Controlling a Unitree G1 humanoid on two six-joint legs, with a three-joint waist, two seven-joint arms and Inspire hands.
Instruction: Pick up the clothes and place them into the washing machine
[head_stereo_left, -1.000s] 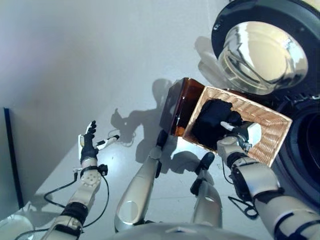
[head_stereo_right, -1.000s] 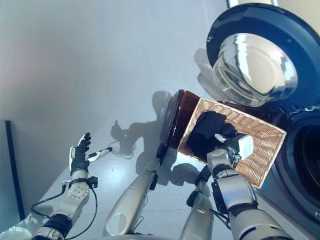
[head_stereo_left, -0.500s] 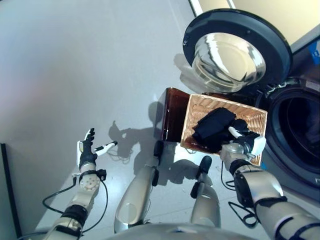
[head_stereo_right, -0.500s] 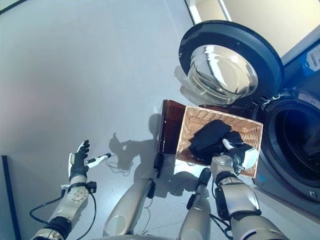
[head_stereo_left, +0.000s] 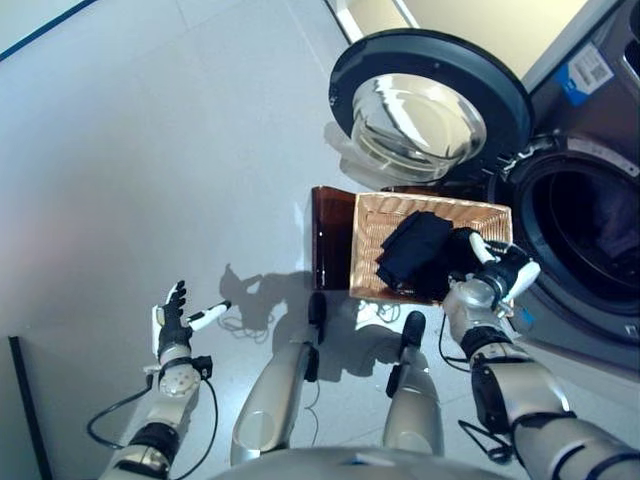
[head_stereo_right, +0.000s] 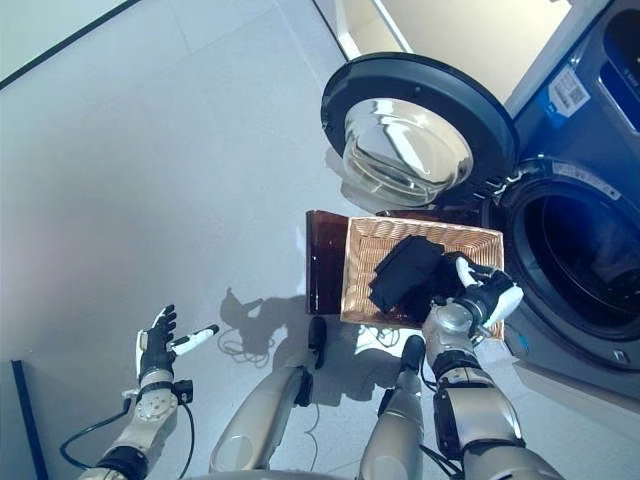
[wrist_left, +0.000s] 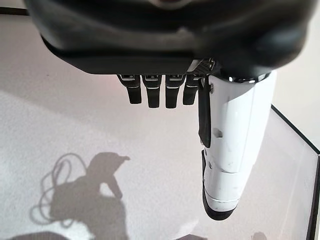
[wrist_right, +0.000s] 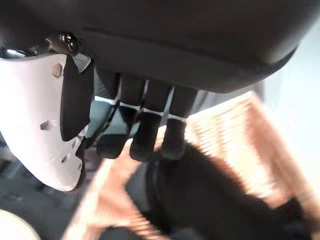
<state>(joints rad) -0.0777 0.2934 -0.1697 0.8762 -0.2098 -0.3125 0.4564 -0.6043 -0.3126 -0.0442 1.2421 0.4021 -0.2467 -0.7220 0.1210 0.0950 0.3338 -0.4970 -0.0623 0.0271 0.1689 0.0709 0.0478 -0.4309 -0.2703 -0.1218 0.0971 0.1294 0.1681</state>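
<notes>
A wicker basket (head_stereo_left: 368, 245) stands in front of the washing machine with dark clothes (head_stereo_left: 412, 250) heaped inside it. My right hand (head_stereo_left: 492, 278), with its white thumb cover, hangs over the basket's near right corner, next to the clothes. The right wrist view has its fingers (wrist_right: 145, 142) closed above the dark clothes (wrist_right: 215, 200), with nothing held between them. My left hand (head_stereo_left: 172, 322) is off to the far left above the floor, fingers spread, and its wrist view shows the hand (wrist_left: 170, 35) with bare floor past the fingers.
The washing machine's round door (head_stereo_left: 430, 100) is swung wide open behind the basket. Its dark drum opening (head_stereo_left: 585, 225) lies to the right. A brown stand (head_stereo_left: 330, 238) adjoins the basket's left side. Grey floor spreads to the left.
The whole picture has shifted, so the camera moved, bringing more of the drum opening into view. My right hand has drawn back from the top of the clothes to the basket's near right corner.
</notes>
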